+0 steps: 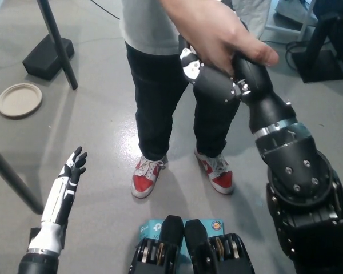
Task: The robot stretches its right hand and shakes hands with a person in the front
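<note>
A person (pixel 160 74) in a grey shirt, black trousers and red-and-white shoes stands right in front of me. The person's hand (pixel 220 34) wraps over my black right hand (pixel 212 80), which is raised high at the upper middle and clasped in the handshake. Most of my right hand's fingers are hidden under the person's grip. My black right forearm (pixel 277 128) runs down to the lower right. My white left hand (pixel 73 164) rests at the lower left, fingers apart, holding nothing.
A tan round plate (pixel 19 100) lies on the grey floor at the left. A black stand with a block base (pixel 48 54) rises at the upper left, and a dark bar (pixel 11 177) crosses the left edge. Black equipment (pixel 326 40) sits at the upper right.
</note>
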